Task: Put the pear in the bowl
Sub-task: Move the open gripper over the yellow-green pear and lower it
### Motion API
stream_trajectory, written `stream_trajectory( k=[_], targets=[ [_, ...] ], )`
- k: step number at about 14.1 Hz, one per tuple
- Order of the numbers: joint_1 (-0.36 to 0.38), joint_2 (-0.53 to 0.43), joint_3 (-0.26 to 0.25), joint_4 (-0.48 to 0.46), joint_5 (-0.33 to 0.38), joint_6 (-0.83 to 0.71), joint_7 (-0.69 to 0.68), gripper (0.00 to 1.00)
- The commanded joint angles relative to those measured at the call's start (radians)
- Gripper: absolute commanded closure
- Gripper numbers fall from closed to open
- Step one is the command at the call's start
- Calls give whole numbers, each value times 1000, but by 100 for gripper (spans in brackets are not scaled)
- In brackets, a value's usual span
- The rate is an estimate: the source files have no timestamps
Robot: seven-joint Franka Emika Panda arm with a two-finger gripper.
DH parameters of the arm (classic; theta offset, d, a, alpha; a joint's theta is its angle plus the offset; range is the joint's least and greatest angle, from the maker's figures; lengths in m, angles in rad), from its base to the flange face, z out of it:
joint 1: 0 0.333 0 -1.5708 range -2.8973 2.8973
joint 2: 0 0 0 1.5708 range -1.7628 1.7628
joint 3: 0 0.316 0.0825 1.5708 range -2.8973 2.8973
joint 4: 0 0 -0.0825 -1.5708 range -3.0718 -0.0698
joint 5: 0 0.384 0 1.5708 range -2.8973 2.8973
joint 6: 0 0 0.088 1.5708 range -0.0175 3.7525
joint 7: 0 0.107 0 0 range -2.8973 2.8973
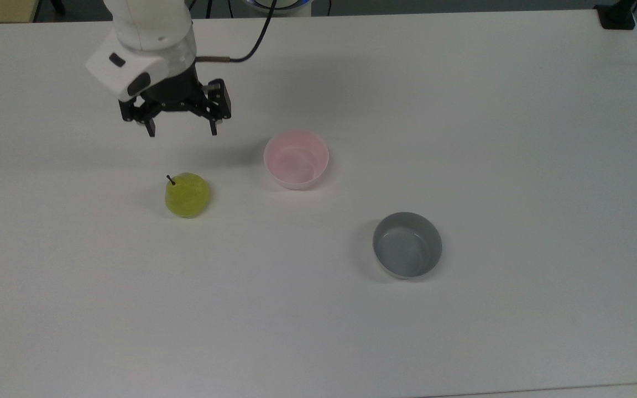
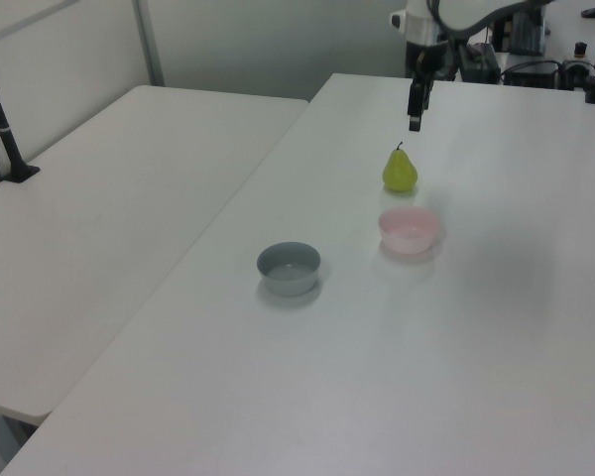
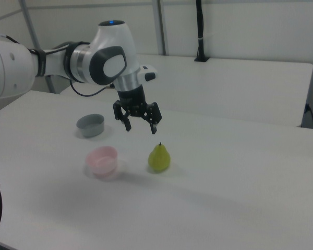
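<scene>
Three objects sit on a white table (image 1: 462, 110): a yellow-green pear (image 1: 187, 194), a pale pink bowl (image 1: 296, 158) and a grey bowl (image 1: 407, 244). The pear stands upright on the bare tabletop with its thin dark stem pointing up, near the pink bowl but not touching it; in the top view it lies to the pink bowl's left, and in the right view it lies to the pink bowl's right. The pink bowl holds nothing. The grey bowl stands well apart from both and plays no part here. A white robot arm reaches over the table, and its black gripper (image 1: 182, 132) hangs in the air above the tabletop, fingers pointing down and spread wide with nothing between them. In the right view the gripper (image 3: 141, 128) sits above the pear (image 3: 159, 158) and a little toward the pink bowl (image 3: 102, 160), clear of both. Judging from this, nothing of the task is done yet: the gripper has yet to come down around the pear, close on it, lift it, carry it over the pink bowl and let go.
</scene>
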Motion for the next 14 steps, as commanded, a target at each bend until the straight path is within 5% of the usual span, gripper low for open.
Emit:
stream_trajectory(
  k=[1, 14],
  targets=[
    [-13, 47, -4, -3, -26, 50, -25, 0],
    [-15, 206, -4, -6, -62, 225, -17, 0]
  ],
)
